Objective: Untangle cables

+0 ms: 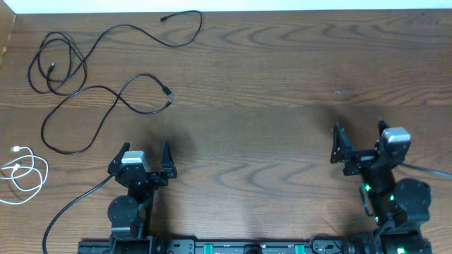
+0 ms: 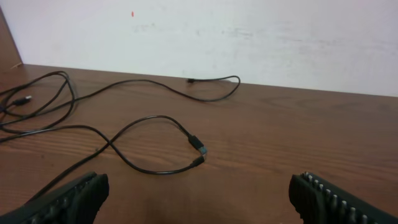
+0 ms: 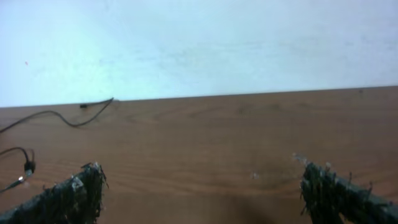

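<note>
Several thin black cables [image 1: 65,79] lie overlapped on the table's far left. One runs out to a plug [image 1: 164,19] at the back. Another forms a loop ending in two plugs [image 1: 168,97], and these plugs [image 2: 198,145] lie ahead of my left gripper [image 2: 199,196] in the left wrist view. A short white cable [image 1: 23,171] is coiled at the left edge. My left gripper [image 1: 146,148] stands open near the front, clear of every cable. My right gripper [image 1: 359,134] is open far to the right over bare wood, and in the right wrist view that gripper [image 3: 199,190] holds nothing.
The wooden table [image 1: 282,70] runs to a white wall [image 2: 249,37] at the back. A thicker black arm cable [image 1: 70,208] trails from the left arm's wrist toward the front left. The right wrist view catches a cable end [image 3: 82,106] far left.
</note>
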Motion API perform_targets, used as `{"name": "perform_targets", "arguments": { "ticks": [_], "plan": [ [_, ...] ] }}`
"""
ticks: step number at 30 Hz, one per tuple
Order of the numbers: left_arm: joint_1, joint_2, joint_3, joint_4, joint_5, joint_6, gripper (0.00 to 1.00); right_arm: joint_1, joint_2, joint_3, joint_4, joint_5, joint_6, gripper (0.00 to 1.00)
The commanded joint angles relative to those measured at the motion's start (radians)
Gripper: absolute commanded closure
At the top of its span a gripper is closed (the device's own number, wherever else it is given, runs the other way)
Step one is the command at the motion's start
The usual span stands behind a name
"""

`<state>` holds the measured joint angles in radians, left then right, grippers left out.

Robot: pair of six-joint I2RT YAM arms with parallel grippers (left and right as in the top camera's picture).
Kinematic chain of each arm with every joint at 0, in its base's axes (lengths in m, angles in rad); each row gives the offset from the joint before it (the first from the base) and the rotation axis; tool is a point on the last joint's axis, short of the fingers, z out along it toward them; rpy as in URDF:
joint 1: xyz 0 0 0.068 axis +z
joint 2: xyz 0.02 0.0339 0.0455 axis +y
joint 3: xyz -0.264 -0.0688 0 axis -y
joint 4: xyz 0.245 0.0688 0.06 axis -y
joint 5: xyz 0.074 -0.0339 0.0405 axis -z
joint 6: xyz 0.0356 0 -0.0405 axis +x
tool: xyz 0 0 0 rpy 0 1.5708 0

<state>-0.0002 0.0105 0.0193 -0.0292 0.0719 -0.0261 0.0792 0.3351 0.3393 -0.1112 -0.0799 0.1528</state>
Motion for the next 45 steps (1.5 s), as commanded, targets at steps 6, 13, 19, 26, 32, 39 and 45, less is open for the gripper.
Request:
{"name": "perform_targets", "arguments": {
  "ticks": [6, 13, 19, 26, 32, 39, 45],
  "plan": [
    [0.005, -0.006, -0.015, -0.037, 0.01, -0.005, 0.02, 0.007, -0.21, -0.202, 0.047, -0.017, -0.038, 0.01],
    [0.005, -0.006, -0.015, -0.037, 0.01, -0.005, 0.02, 0.007, -0.317, -0.288, 0.064, -0.017, -0.038, 0.01],
    [0.005, -0.006, -0.015, -0.037, 0.01, -0.005, 0.02, 0.007, -0.33, -0.312, 0.078, -0.017, -0.039, 0.01],
    [0.005, -0.006, -0.015, -0.037, 0.01, -0.005, 0.02, 0.007, -0.33, -0.335, 0.092, -0.022, -0.113, 0.01],
    [0.005, -0.006, -0.015, -0.037, 0.01, -0.005, 0.02, 0.006, -0.33, -0.334, 0.039, -0.014, -0.173, 0.01],
    [0.005, -0.006, -0.015, -0.037, 0.01, -0.005, 0.02, 0.002, -0.33, -0.334, 0.039, 0.008, -0.173, 0.01],
    [0.005, -0.006, -0.015, -0.037, 0.01, -0.005, 0.02, -0.039, -0.33, -0.333, 0.03, 0.036, -0.24, 0.01]
  ]
}}
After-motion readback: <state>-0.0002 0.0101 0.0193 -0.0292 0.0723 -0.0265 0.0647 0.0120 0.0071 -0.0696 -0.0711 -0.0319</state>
